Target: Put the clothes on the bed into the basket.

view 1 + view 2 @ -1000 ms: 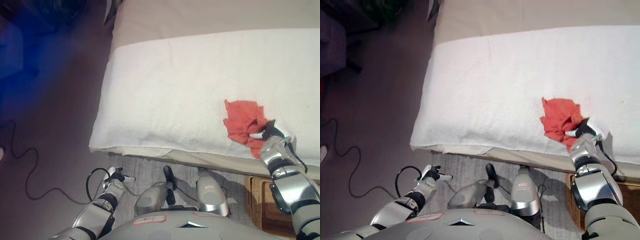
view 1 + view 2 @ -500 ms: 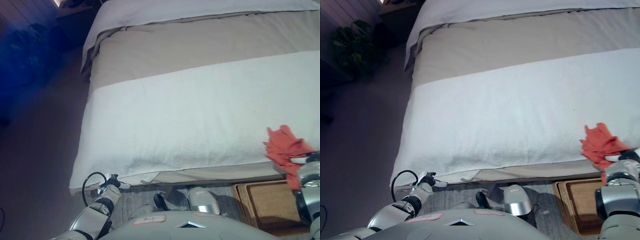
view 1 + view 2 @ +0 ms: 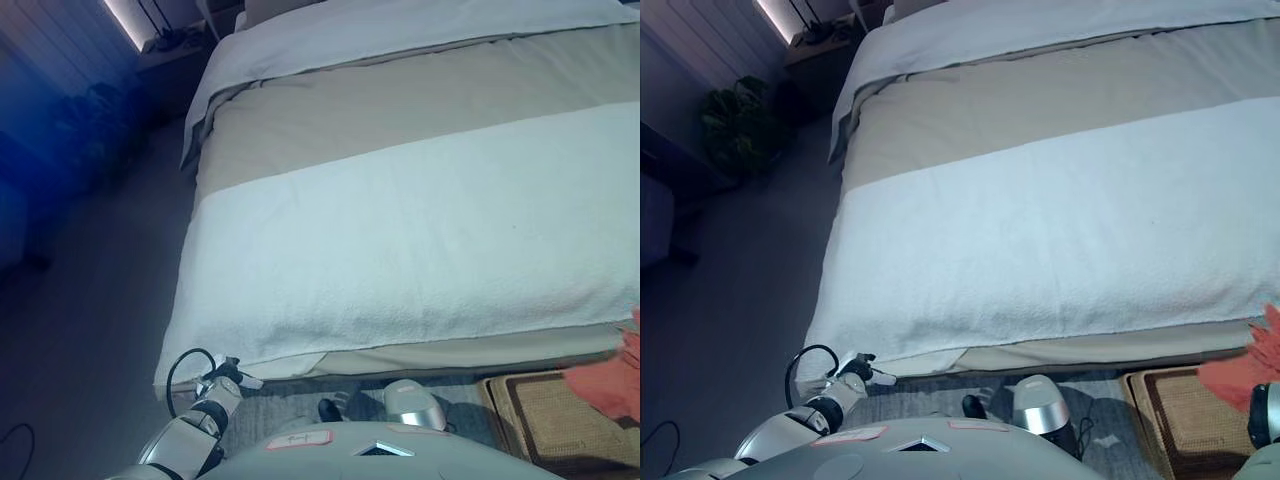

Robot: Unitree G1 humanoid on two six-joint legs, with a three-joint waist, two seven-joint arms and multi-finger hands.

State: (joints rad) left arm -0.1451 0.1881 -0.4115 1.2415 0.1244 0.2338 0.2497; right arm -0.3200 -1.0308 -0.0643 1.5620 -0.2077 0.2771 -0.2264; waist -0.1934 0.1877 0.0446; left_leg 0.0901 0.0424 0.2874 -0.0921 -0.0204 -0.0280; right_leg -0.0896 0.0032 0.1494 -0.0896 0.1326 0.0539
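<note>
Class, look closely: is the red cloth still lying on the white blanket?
Apart. The right eye view shows the red cloth past the white blanket's edge, over the basket.

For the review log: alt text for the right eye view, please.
An orange-red cloth hangs at the right edge, off the bed and above the wicker basket on the floor. The left hand idles low by the bed's corner.

A dark potted plant (image 3: 738, 125) stands on the dim floor (image 3: 730, 300) beside a slatted wall (image 3: 715, 40).
</note>
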